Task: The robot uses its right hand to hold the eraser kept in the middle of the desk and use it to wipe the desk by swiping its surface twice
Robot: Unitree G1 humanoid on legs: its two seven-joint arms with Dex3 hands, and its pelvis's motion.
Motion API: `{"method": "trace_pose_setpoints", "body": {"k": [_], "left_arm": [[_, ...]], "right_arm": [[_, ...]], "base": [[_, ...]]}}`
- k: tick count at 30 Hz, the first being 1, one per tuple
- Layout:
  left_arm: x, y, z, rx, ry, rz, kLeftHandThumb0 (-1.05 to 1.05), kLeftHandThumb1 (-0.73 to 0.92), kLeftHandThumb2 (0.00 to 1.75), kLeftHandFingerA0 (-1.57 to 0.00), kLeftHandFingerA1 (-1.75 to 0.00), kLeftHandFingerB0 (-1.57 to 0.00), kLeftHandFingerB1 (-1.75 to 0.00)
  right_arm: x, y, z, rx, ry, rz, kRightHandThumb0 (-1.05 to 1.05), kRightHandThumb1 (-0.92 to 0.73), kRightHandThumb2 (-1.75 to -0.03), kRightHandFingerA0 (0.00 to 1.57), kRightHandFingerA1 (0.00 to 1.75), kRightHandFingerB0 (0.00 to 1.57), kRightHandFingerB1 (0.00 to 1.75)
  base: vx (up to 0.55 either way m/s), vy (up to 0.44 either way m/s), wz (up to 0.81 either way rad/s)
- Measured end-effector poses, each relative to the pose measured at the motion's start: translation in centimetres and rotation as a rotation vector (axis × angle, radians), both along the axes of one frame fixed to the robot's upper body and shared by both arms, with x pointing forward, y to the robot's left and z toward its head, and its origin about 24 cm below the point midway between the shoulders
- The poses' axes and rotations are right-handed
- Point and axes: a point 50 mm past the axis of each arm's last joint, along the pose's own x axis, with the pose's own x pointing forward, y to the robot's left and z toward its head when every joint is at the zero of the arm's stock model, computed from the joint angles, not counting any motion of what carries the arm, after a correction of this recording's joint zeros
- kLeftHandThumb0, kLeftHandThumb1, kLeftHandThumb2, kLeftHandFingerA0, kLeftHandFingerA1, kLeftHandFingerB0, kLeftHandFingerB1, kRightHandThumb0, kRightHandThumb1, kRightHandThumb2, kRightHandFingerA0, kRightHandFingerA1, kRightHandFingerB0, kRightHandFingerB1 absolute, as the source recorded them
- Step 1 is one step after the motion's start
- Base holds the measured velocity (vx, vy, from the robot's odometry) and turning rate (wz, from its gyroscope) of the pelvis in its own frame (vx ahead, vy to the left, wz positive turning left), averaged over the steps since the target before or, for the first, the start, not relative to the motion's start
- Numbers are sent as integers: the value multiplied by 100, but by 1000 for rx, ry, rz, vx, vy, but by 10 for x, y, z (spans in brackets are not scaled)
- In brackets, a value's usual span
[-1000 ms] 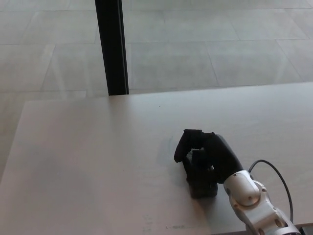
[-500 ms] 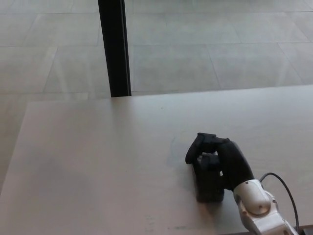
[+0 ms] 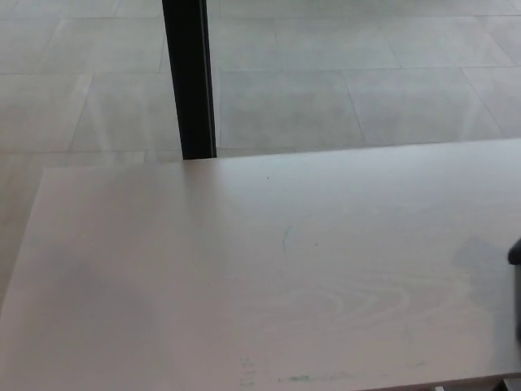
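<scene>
Only a dark sliver of the right hand (image 3: 515, 254) is seen at the right edge of the desk (image 3: 163, 269); its grip cannot be told. The eraser is out of view. For the return swipe, flat, even pressure is advised across the faint mark (image 3: 286, 239).

table (image 3: 203, 269): pale whitish wood grain, faint teal marks
post (image 3: 189, 77): black
floor (image 3: 342, 90): light grey tiles

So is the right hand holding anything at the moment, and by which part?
Cannot tell: only a dark sliver shows at the desk's right edge; no eraser is visible.
</scene>
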Motion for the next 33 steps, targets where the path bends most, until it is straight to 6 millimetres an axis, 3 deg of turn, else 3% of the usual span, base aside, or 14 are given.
{"method": "trace_pose_setpoints", "body": {"k": [1,3,4,6,8,11,20,22,23,24,25,28,31,33], "left_arm": [[0,0,0,-1,-3,2,-49,77,63,-49,-82,-31,-56],[0,0,0,-2,-5,3,-49,75,64,-47,-82,-31,-58],[0,0,1,-2,-9,5,-49,76,64,-49,-81,-31,-57],[-1,1,2,1,-14,8,-49,76,65,-51,-84,-31,-59],[-2,2,3,6,-16,7,-48,77,64,-50,-83,-32,-59],[-2,1,2,6,-14,8,-50,77,63,-51,-83,-35,-58],[0,1,-1,-8,-5,16,-49,78,63,-54,-85,-38,-59],[1,0,-2,-10,-7,16,-50,78,63,-54,-84,-38,-59],[2,0,-2,-10,-7,14,-51,79,64,-52,-84,-36,-58],[3,0,-2,-10,-8,13,-51,79,63,-52,-85,-36,-58],[4,-1,-2,-10,-9,8,-51,78,64,-54,-85,-38,-60],[6,-1,0,-7,-18,3,-50,79,64,-52,-83,-38,-61],[9,-1,2,2,-24,-7,-49,80,64,-52,-88,-35,-61],[11,-2,2,4,-26,-15,-50,80,64,-53,-87,-35,-61]], "right_arm": [[-2,-3,-1,10,1,-14,-23,-45,-119,122,144,102,132],[-4,-6,-2,26,2,-31,-17,-47,-119,93,175,74,166],[-4,-7,-3,29,3,-35,-25,-46,-117,122,142,102,130],[-5,-7,-4,32,3,-41,-18,-46,-119,95,175,77,164],[-5,-6,-5,43,0,-46,-19,-47,-116,124,143,102,130],[-4,2,-9,79,-10,-41,-11,-50,-118,91,175,75,161],[6,49,-17,192,-68,34,-12,-57,-111,90,175,72,164],[9,61,-17,218,-81,51,-23,-57,-113,118,145,96,131],[11,68,-18,235,-86,59,-13,-60,-111,89,175,74,160],[11,71,-18,243,-89,63,-19,-56,-114,118,145,97,132],[13,83,-18,271,-98,78,-13,-62,-102,88,175,68,166],[16,103,-20,311,-106,99,-16,-64,-99,90,175,68,166],[17,122,-20,347,-108,120,-28,-57,-112,119,141,99,129],[18,142,-21,377,-105,157,-21,-62,-103,95,175,76,164]], "base": [[0,0,0],[0,0,0],[0,0,0],[0,0,0],[0,0,0],[0,0,0],[0,0,0],[0,0,0],[0,0,0],[0,0,0],[0,0,0],[0,0,0],[0,0,0],[0,0,0]]}}
